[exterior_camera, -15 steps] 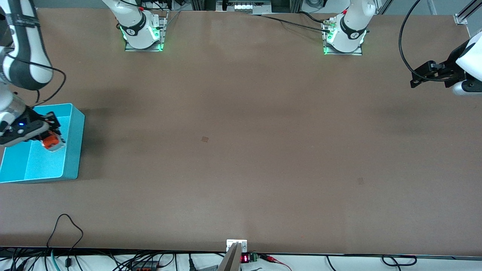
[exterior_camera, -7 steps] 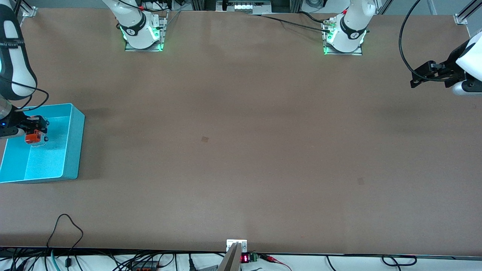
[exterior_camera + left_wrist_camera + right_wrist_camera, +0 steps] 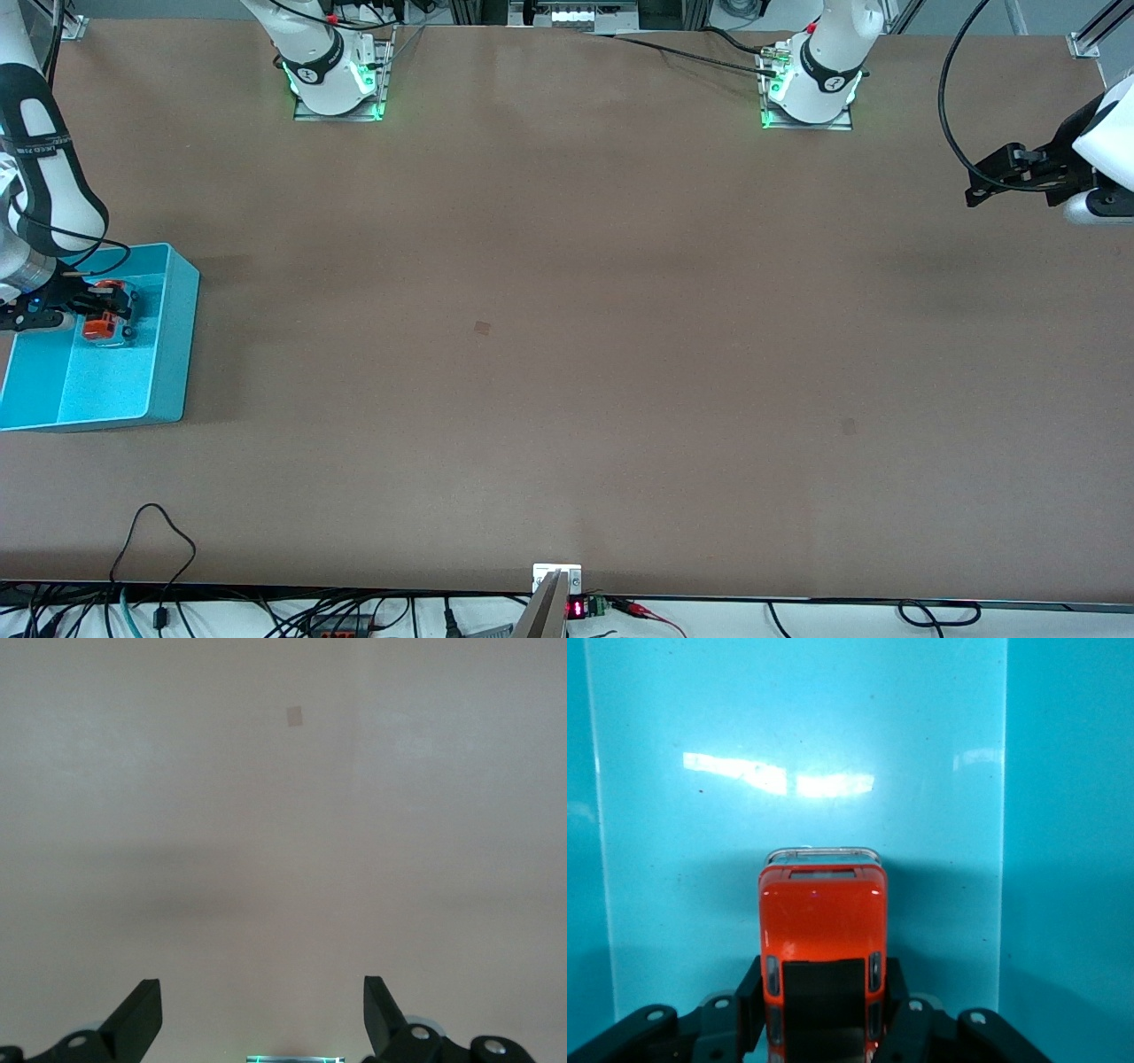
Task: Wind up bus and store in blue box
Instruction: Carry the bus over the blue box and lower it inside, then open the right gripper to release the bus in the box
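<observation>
The orange bus (image 3: pixel 106 324) with its dark roof windows is inside the blue box (image 3: pixel 173 346), low over the floor near the box's end farthest from the front camera. My right gripper (image 3: pixel 91 307) reaches into the box and is shut on the bus. In the right wrist view the black fingers (image 3: pixel 749 997) press both sides of the bus (image 3: pixel 822 921), whose white-grey front points along the box floor (image 3: pixel 833 726). I cannot tell whether the wheels touch the floor. My left gripper (image 3: pixel 976 188) waits at the left arm's end of the table, open and empty (image 3: pixel 259 1014).
The blue box stands at the right arm's end of the table, its walls (image 3: pixel 1067 815) close around my right gripper. A small dark mark (image 3: pixel 482 328) lies on the brown tabletop. Cables (image 3: pixel 151 532) hang at the table's front edge.
My right gripper has carried the bus from above the box's wall down into the box, shifting sideways and back. The left arm has not moved.
</observation>
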Action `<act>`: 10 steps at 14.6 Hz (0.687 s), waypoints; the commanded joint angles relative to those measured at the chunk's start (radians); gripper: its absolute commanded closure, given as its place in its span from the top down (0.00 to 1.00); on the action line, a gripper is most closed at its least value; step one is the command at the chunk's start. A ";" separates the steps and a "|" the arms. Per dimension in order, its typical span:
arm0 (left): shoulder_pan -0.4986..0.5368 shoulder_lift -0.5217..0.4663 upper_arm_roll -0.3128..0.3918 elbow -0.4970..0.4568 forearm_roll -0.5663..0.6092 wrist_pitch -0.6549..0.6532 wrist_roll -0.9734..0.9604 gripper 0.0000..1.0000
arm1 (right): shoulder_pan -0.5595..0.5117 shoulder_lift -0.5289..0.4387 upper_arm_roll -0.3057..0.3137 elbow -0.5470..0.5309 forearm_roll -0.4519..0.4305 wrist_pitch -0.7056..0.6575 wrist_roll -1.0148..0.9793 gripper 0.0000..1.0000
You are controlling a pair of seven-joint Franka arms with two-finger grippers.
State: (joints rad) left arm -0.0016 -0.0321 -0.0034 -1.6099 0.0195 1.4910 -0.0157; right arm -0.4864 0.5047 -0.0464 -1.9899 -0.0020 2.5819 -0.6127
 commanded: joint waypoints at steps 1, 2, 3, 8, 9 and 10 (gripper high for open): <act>-0.002 -0.008 0.005 -0.002 -0.018 -0.005 -0.006 1.00 | -0.008 0.009 0.010 0.017 0.016 0.001 0.010 0.69; -0.002 -0.008 0.005 -0.002 -0.016 -0.005 -0.006 1.00 | -0.009 0.012 0.010 0.017 0.016 0.006 0.005 0.79; -0.002 -0.008 0.005 -0.002 -0.016 -0.005 -0.004 1.00 | -0.009 0.014 0.010 0.016 0.017 0.007 0.005 0.90; -0.002 -0.008 0.005 -0.001 -0.016 -0.005 -0.004 1.00 | -0.014 -0.001 0.010 0.017 0.016 0.003 -0.001 1.00; -0.002 -0.008 0.005 -0.001 -0.016 -0.005 -0.004 1.00 | -0.014 -0.023 0.011 0.017 0.014 -0.003 0.004 1.00; -0.002 -0.008 0.005 -0.001 -0.016 -0.005 -0.003 1.00 | -0.009 -0.055 0.014 0.016 0.014 -0.022 0.005 1.00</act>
State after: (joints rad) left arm -0.0016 -0.0321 -0.0034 -1.6099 0.0195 1.4910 -0.0157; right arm -0.4868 0.5021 -0.0457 -1.9763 -0.0015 2.5863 -0.6082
